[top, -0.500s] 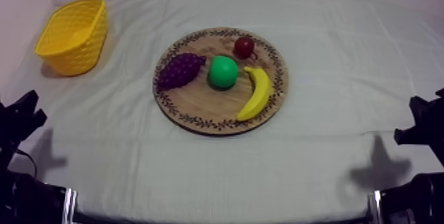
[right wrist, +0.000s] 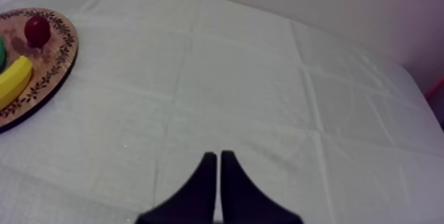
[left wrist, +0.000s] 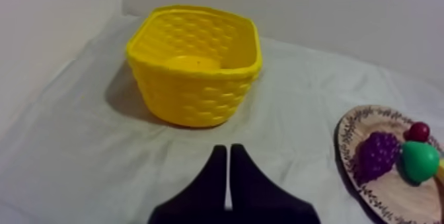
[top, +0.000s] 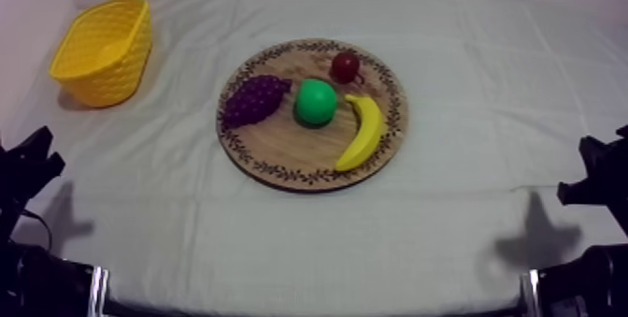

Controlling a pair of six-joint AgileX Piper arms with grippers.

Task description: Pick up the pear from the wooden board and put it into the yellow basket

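A green pear (top: 316,102) sits in the middle of the round wooden board (top: 280,148), between a purple bunch of grapes (top: 253,99) and a banana (top: 363,131). The yellow basket (top: 104,51) stands empty at the far left of the table. My left gripper (top: 30,166) hovers well above the table at the left edge, my right gripper (top: 598,173) at the right edge, both far from the board. In the left wrist view my fingers (left wrist: 228,174) lie together as a narrow wedge before the basket (left wrist: 195,65), shut on nothing. My right fingers (right wrist: 219,174) lie together likewise over bare cloth.
A small red fruit (top: 346,65) lies at the board's far rim. In the left wrist view the pear (left wrist: 419,161), grapes (left wrist: 376,155) and red fruit (left wrist: 417,131) show on the board's edge. The right wrist view shows the banana (right wrist: 13,81) and red fruit (right wrist: 37,31).
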